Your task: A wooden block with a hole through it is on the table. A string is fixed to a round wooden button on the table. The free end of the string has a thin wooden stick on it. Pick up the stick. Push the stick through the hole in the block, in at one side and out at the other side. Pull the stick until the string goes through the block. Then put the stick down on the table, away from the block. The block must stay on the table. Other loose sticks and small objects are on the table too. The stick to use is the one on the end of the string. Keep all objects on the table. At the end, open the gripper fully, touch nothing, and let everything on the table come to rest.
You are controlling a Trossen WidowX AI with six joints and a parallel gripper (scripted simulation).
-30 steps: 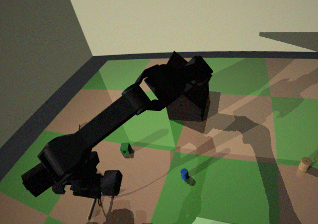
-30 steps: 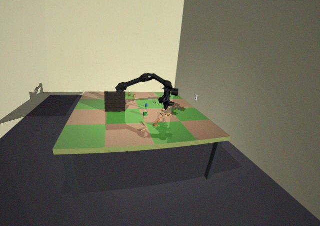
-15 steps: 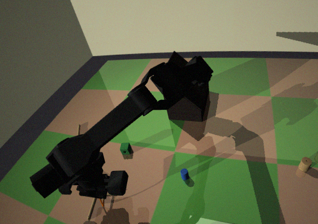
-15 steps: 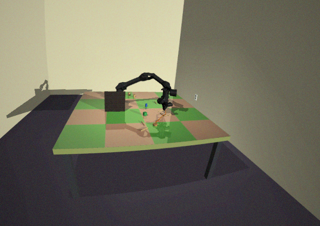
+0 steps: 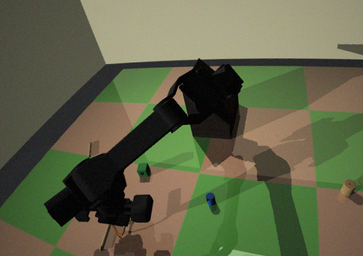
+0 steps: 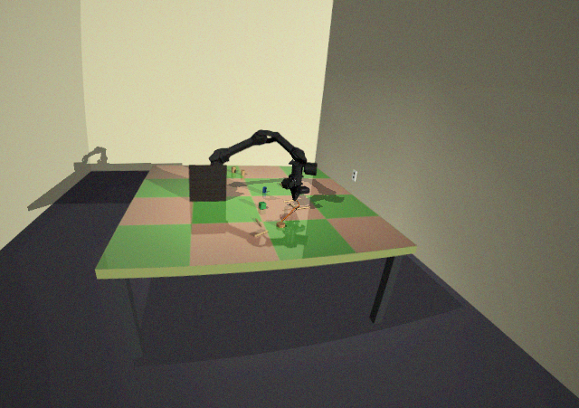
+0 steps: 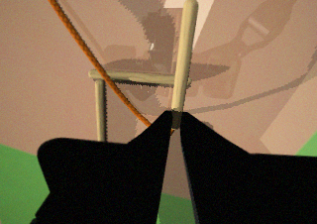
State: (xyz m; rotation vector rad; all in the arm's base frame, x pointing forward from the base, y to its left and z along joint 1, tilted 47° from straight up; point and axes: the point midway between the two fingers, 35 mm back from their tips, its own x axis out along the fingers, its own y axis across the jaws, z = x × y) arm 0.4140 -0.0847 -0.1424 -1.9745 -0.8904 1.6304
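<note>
Overhead, the arm is reaching across the desk, its forearm hiding the fingertips; a green cube and a blue cylinder are resting apart from it. In the exterior view, the gripper is pointing downward near the small sticks, while the orange string is running up from the wooden button, the anchor that is limiting its reach. In the wrist view, the fingers are pinching one end of the thin stick, beside the string's end; this grip is leaving the far end free, presumably as the tip for threading. Two loose sticks, one crosswise and one lengthwise, are lying beneath, so a low sweep could be disturbing them. The holed block is not being identified with certainty, and threading is seemingly still awaiting its start.
</note>
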